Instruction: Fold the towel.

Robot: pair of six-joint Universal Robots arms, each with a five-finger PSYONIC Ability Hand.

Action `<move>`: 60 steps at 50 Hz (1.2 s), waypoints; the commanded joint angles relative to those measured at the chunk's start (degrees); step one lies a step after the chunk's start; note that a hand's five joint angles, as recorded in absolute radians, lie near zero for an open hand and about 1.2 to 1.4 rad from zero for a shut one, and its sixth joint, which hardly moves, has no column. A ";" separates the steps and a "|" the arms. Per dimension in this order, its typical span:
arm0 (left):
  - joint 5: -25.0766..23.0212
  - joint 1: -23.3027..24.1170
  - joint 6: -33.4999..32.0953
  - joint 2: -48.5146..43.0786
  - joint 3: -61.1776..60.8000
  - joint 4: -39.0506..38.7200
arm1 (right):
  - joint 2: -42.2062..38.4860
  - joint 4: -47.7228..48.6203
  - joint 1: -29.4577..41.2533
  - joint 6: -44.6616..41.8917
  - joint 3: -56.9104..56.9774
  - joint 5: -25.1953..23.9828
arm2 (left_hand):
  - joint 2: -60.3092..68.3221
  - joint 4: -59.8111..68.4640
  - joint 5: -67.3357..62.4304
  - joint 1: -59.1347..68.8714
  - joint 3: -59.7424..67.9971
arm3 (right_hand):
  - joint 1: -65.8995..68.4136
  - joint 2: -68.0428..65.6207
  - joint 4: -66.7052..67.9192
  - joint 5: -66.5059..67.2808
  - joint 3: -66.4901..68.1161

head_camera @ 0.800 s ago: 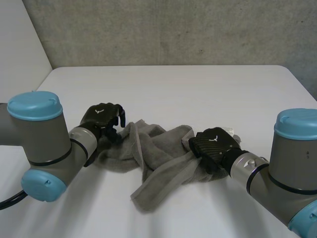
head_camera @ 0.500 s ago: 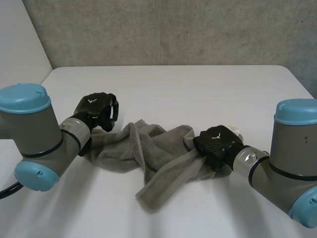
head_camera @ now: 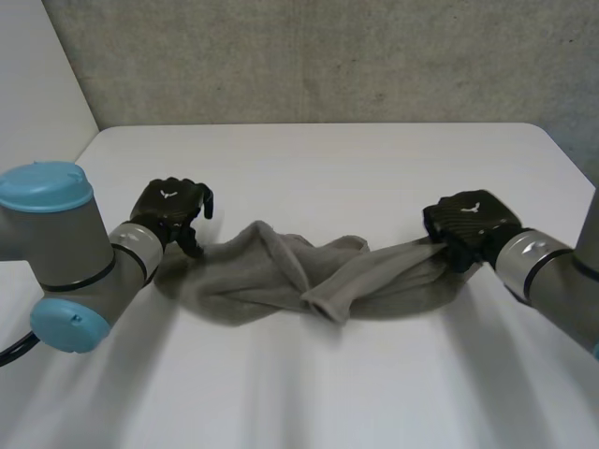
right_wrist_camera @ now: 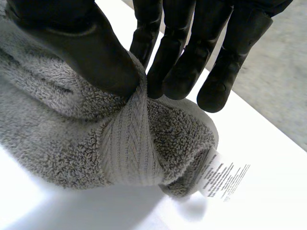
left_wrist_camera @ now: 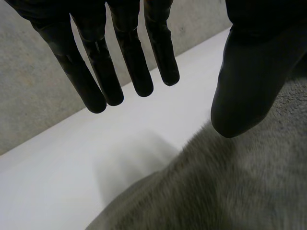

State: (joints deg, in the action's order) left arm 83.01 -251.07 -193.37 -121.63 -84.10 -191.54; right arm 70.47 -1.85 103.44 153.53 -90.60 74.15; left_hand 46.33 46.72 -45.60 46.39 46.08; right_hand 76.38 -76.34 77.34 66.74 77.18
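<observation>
Right now the white table (head_camera: 318, 168) carries the grey towel (head_camera: 281, 276) across its middle as a twisted rope, w/ a loose fold poking toward the robot near the centre. Nothing lies flat and no fold is made, so I'd judge this the spreading-out step, approx. the very start.

The left arm is at the towel's left end, the right arm at its right end. The right hand (head_camera: 468, 224) grips the right end: in the right wrist view its thumb (right_wrist_camera: 81, 43) presses a ridge of cloth against the fingers (right_wrist_camera: 177, 57), a firm pinch. The left hand (head_camera: 170, 210) holds nothing: fingers (left_wrist_camera: 129, 62) are straight and spread over bare table, the thumb at or just above the cloth edge, can't tell if touching. A care label (right_wrist_camera: 223, 179) sticks out below the right hand's pinch.

Next, prob.: the left hand must close on its end, pref. a true corner, then both pull apart and lay the cloth flat before any fold.
</observation>
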 commanded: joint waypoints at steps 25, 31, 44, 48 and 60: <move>0.22 -1.44 -5.78 -8.89 4.20 0.65 | -0.87 -0.17 -2.98 -0.25 0.60 -0.59 | 0.01 -0.38 9.26 -0.05 0.26 | 3.62 -3.66 2.66 3.26 2.82; 0.66 -1.44 -7.28 -9.77 6.21 0.65 | -1.91 0.45 -2.72 -0.33 3.13 -0.59 | 33.67 33.28 -24.39 33.61 33.91 | 3.62 -3.66 2.66 3.26 2.82; 8.04 -0.56 -1.51 0.49 23.62 -7.14 | -4.03 32.71 -1.75 15.96 13.53 0.11 | 33.67 33.28 -24.40 33.61 33.92 | 3.62 -3.66 2.66 3.26 2.82; 8.92 -0.65 3.70 5.96 22.31 -15.00 | -2.97 47.03 -2.36 27.79 12.02 0.91 | 33.67 33.28 -24.40 33.61 33.92 | 3.62 -3.66 2.66 3.26 2.82; 7.96 -0.91 9.24 13.61 4.93 -19.13 | -5.95 20.79 -3.59 30.72 21.94 -7.60 | 33.67 33.28 -24.40 33.61 33.92 | 3.62 -3.66 2.66 3.26 2.82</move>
State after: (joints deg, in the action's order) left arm 91.61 -252.19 -184.39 -109.02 -69.67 -211.29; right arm 68.34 38.77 100.91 189.18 -74.96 72.85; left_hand 86.39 87.13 -85.33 84.09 88.57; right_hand 76.37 -76.91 77.50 66.75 77.35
